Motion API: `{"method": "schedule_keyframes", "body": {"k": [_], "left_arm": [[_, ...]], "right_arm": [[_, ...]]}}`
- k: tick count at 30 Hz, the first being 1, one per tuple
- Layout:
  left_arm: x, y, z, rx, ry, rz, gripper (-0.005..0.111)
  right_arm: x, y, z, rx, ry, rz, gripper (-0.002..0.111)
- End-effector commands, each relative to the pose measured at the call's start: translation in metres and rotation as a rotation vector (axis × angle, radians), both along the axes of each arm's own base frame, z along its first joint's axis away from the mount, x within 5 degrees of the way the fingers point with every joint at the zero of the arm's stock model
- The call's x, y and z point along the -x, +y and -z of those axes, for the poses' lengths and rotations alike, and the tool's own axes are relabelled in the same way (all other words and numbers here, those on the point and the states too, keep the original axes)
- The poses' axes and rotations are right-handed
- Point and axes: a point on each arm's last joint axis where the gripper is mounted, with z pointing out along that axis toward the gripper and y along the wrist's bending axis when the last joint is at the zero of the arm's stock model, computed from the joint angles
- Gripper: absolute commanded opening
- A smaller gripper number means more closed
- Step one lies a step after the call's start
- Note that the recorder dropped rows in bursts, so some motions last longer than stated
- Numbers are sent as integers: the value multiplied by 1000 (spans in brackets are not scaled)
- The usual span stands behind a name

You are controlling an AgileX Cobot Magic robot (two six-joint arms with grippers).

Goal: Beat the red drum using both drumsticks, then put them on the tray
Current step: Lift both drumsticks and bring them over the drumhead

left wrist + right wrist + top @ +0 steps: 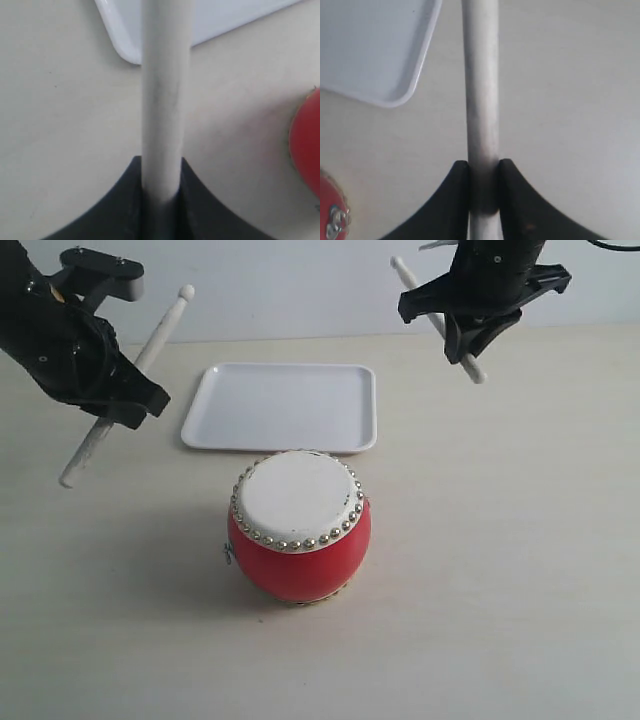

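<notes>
The red drum [299, 528] with its cream head stands at the table's middle. Behind it lies the white tray [283, 406], with nothing on it. My left gripper [118, 390] hangs in the air left of the drum, shut on a pale drumstick [128, 383] that slants up toward the tray's left end. My right gripper [462, 328] is raised at the back right, shut on the other drumstick [437, 319]. The left wrist view shows the stick [165, 95] clamped between black fingers [125, 200]. The right wrist view shows its stick [481, 85] likewise held.
The drum's red edge [306, 145] and a tray corner [122, 35] show in the left wrist view. A tray corner [375, 50] and a bit of the drum [330, 215] show in the right wrist view. The pale table [520, 540] spreads around them.
</notes>
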Motion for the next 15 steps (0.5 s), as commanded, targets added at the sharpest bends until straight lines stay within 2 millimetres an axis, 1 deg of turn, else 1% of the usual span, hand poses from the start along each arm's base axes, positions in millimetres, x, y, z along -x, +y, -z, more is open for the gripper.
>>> {"method": "schedule_keyframes", "body": {"k": [1, 2, 3, 4, 5, 6, 8, 9, 10, 11, 12, 14, 15], "left_arm": [[19, -21, 5, 43, 90, 33, 0], [24, -26, 8, 36, 107, 51, 0], [35, -36, 14, 16, 147, 92, 0], [41, -40, 16, 5, 171, 113, 0], [52, -46, 19, -22, 229, 137, 0], [57, -49, 19, -36, 254, 144, 0], [72, -55, 17, -107, 318, 144, 0], [76, -55, 14, -126, 325, 136, 0], [85, -55, 9, -165, 351, 122, 0], [90, -55, 6, -181, 364, 128, 0], [96, -57, 1, -186, 365, 143, 0], [103, -62, -6, -177, 341, 176, 0], [106, -64, -8, -174, 334, 185, 0]], "right_arm": [[45, 11, -4, 20, 63, -118, 0], [55, 12, -6, 25, 71, -139, 0], [72, 13, -6, 35, 91, -171, 0], [84, 12, -5, 42, 105, -194, 0], [103, 12, -12, 43, 102, -220, 0], [113, 11, -16, 40, 100, -241, 0], [150, 8, -31, 14, 80, -289, 0], [160, 6, -34, 9, 73, -312, 0], [178, 5, -36, -18, 77, -359, 0], [187, 4, -37, -28, 77, -387, 0], [200, 1, -37, -55, 81, -426, 0], [215, -5, -31, -73, 108, -431, 0], [218, -6, -29, -72, 117, -433, 0]]}}
